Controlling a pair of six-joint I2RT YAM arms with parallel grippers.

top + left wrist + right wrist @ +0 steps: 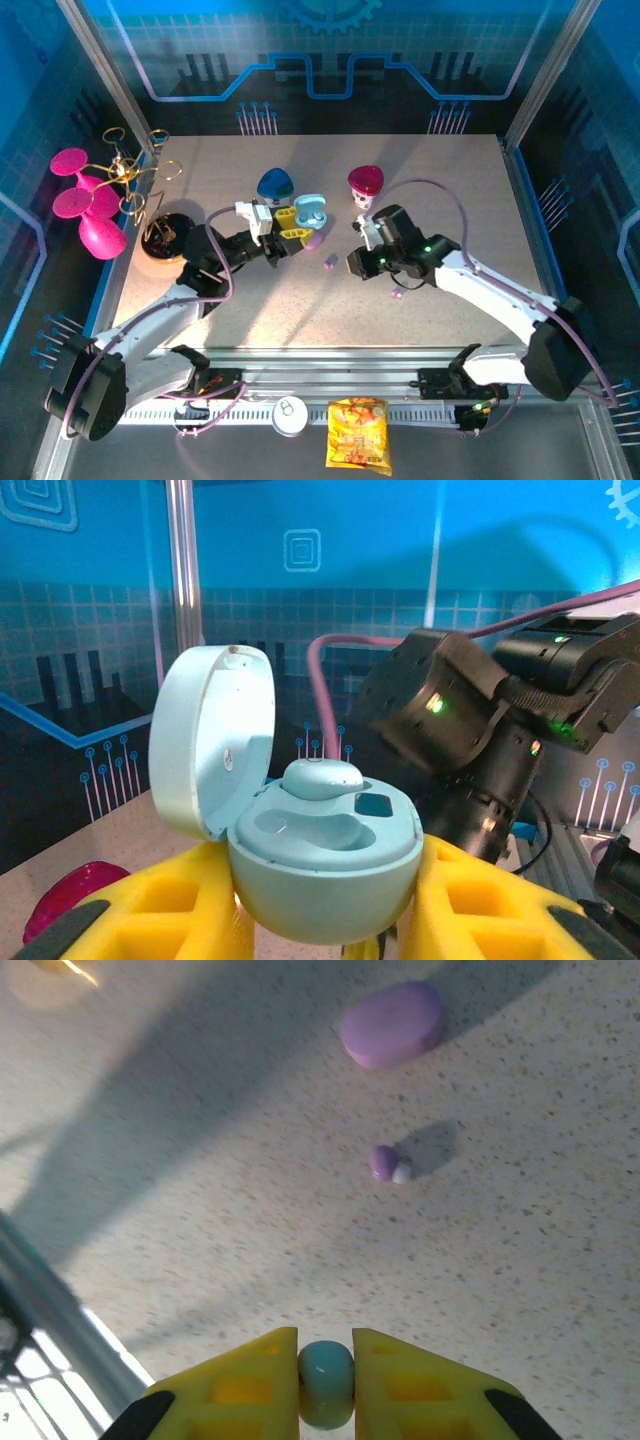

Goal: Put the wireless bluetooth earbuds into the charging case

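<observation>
Tabletop [200, 1210] beneath down-tilted right pincer [325, 1346] with earbud [326, 1385]

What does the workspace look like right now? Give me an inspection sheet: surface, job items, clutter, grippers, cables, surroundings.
Surface: speckled beige table, no spills seen.
Job's things: light blue case open, one bud apparently seated inside; light blue earbud off the table; lilac case lying shut on the table; lilac earbud loose, apart from it.
Clutter: blue dome, magenta dome, pink ornament, can, snack bag.
Grippers: left gripper shut on the light blue case; right gripper shut on the light blue earbud.
Cables: purple cable looping above the right arm.
Surroundings: blue printed walls, metal frame.
</observation>
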